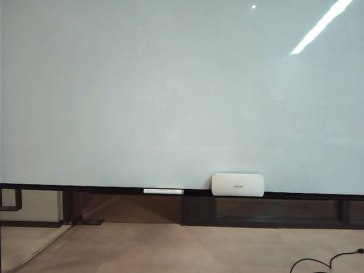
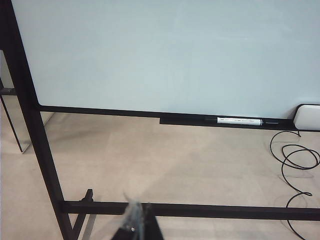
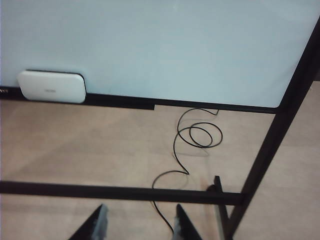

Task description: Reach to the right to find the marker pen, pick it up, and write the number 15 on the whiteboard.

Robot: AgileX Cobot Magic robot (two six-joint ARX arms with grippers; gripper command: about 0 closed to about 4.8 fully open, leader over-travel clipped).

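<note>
Board's blank and a white marker pen is in view left of the white eraser box (image 1: 238,185) on the whiteboard (image 1: 170,91) rail, so I'd swing the right gripper (image 3: 140,222), fingers apart, to the left of that box; left gripper (image 2: 137,225) can't tell.

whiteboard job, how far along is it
Nothing looks done: the whiteboard is blank, no 15 on it. Nothing is in hand: the right gripper is open and empty, the left gripper idle low. A white marker pen lies on the rail. Picking and writing remain.
</note>
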